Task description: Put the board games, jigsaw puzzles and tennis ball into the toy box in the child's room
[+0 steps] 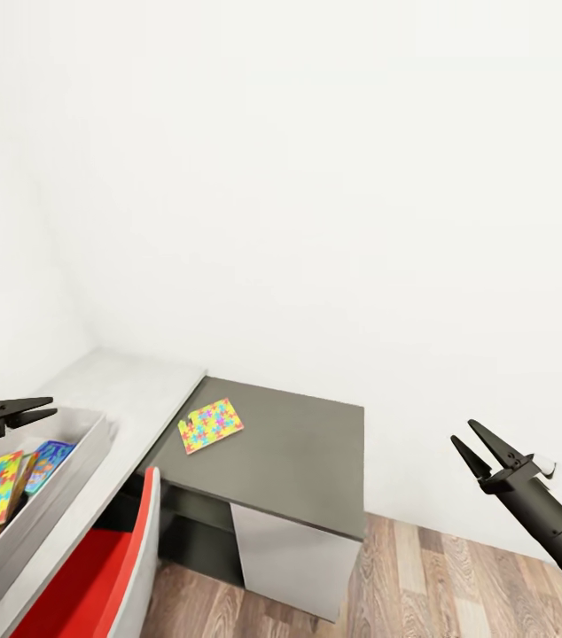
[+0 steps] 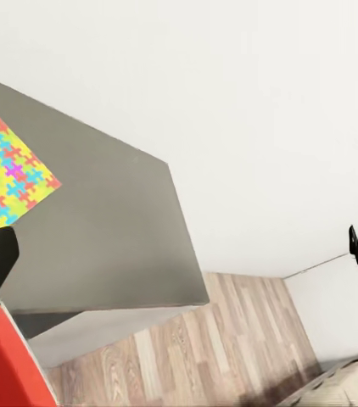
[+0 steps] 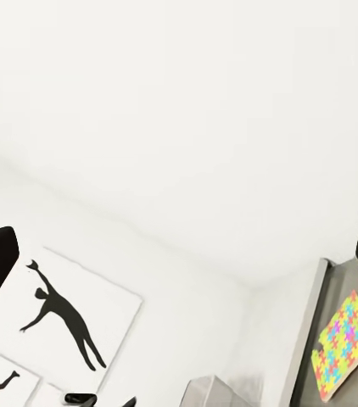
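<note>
We see both pincers empty, the left pincer (image 1: pixel 43 409) wide open over the toy box (image 1: pixel 77 461), the right pincer (image 1: pixel 476 445) open above the floor. One jigsaw puzzle (image 1: pixel 211 424) lies on the dark side worktop (image 1: pixel 290 461); the box's contents are cut off at the frame edge.

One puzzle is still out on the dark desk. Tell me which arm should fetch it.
Left, probably. The left hand hovers over the bin, nearer the puzzle; the right hand hangs over the floor beyond the desk.
</note>
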Available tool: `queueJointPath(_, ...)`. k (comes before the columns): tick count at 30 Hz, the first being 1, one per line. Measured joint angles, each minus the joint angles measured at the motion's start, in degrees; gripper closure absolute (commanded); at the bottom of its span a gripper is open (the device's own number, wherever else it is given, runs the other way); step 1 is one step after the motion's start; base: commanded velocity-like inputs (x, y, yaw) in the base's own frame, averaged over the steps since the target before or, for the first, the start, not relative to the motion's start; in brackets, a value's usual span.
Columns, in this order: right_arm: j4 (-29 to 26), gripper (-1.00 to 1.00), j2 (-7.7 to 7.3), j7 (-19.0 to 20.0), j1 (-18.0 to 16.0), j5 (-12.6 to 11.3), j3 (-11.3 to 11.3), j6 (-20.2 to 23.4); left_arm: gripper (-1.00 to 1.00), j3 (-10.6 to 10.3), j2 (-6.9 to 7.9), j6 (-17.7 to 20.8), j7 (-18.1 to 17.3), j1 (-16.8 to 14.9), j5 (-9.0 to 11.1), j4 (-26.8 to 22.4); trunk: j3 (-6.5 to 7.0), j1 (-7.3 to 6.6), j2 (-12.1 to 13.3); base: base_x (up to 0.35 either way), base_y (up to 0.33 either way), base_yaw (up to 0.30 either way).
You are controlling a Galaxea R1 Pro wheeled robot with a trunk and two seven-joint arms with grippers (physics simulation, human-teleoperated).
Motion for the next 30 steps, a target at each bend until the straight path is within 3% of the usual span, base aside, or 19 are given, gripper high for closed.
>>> queueJointPath(21, 0.03, -1.0, 0.0, -0.04, -0.02, 0.02, 0.13, -0.73, -1.0, -0.09, -0.96, 0.0, 0.0, 0.0, -0.14, -0.01, 1.41, 0.0, 0.0, 0.0, -0.003, -0.215)
queueJointPath(30, 0.01, -1.0, 0.0, -0.04, -0.04, -0.02, 0.07, -0.73, -1.0, -0.12, -1.82, 0.0, 0.02, 0.01, -0.21, -0.02, 2.01, -0.01, 0.0, 0.043, -0.16, -0.209)
